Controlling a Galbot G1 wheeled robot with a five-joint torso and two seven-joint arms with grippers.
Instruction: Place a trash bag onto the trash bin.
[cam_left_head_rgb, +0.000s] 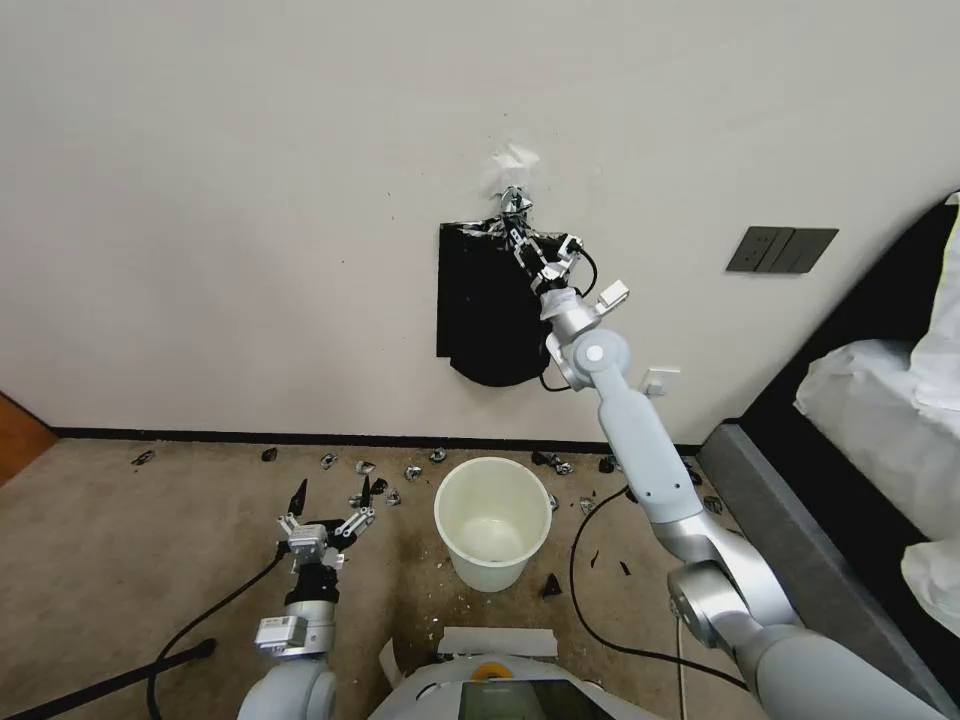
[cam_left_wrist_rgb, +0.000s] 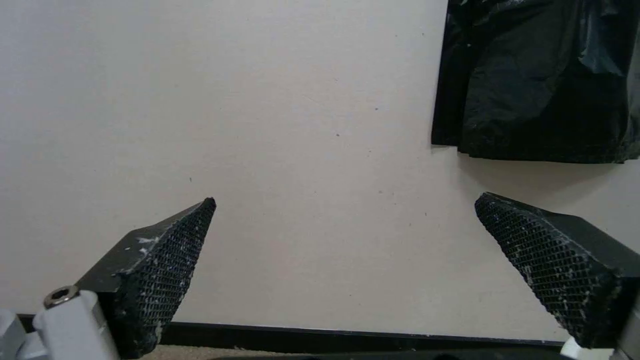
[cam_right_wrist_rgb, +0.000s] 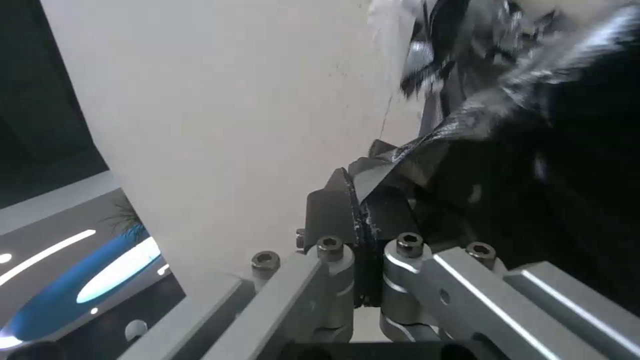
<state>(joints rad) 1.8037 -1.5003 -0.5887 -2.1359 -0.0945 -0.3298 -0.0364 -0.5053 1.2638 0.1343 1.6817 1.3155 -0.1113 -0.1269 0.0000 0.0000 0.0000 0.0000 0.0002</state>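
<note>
- The trash bin (cam_left_head_rgb: 493, 522) stands on the carpet at lower centre of the head view, upright and open; inside it shows only its pale bottom and walls
- Small black and silver scraps (cam_left_head_rgb: 380, 475) lie along the skirting behind the trash bin and to either side of it
- A black sheaf of bags (cam_left_head_rgb: 487, 310) hangs on the wall at upper centre, silvery tape at its top; in the left wrist view it sits in the upper right corner
- The right arm reaches up and forward to the top right of the sheaf; the right end effector (cam_left_head_rgb: 548, 262) is closed tight on a crinkled edge of the trash bag (cam_right_wrist_rgb: 427, 150), pads pressed together in the right wrist view
- The left end effector (cam_left_head_rgb: 329, 515) sits low at lower left, just left of the trash bin, pointed at the wall; its fingers (cam_left_wrist_rgb: 167, 265) are spread wide, holding nothing
</note>
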